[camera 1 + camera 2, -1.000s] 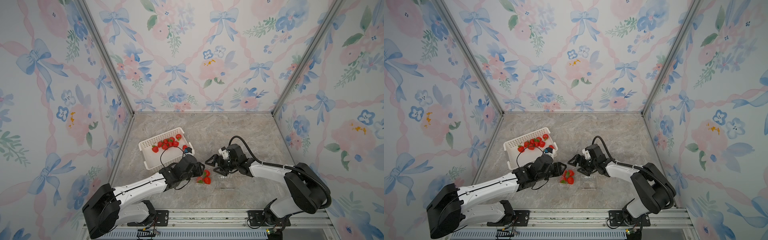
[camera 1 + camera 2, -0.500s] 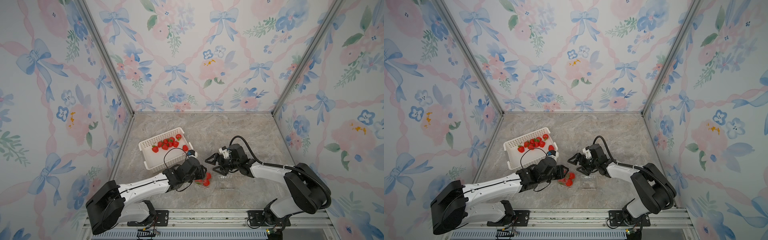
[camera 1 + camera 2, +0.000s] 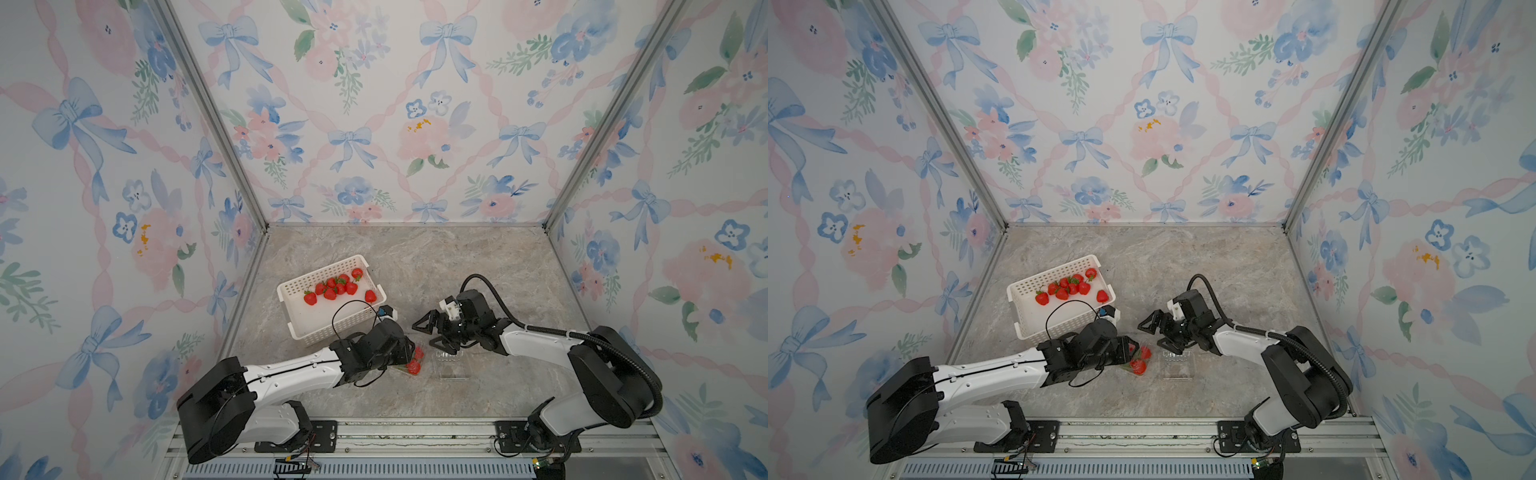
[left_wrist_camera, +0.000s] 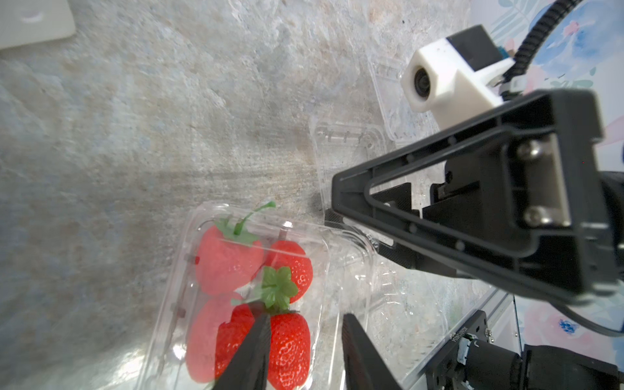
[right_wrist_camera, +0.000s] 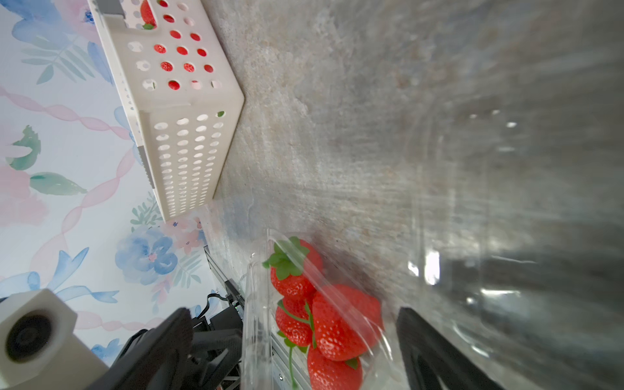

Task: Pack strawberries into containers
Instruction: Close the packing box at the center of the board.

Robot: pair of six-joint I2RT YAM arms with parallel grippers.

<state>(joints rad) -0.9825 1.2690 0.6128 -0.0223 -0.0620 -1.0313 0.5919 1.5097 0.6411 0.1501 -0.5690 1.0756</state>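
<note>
- The left gripper [image 4: 305, 317] is down at the full punnet [image 4: 179, 287] with its jaws partway apart. Both fingers are outside the clear plastic, at the lid. I can't tell whether it is actually pinching anything.
- Four berries [image 4: 229, 263] sit in that punnet, red and glossy, pressed tight against each other.
- The right gripper [image 3: 422, 336] hangs with its jaws spread wide and nothing in them, by the far edge of the empty punnet [image 3: 453, 370].
- The two punnets stand just beside each other near the front of the marble table [image 3: 415, 266], with the full one on the left.
- Behind them and to the left is the white basket [image 3: 320, 272], set at an angle near the left wall.
- The loose berries [image 3: 340, 289] lie bunched at the basket's far end.
</note>
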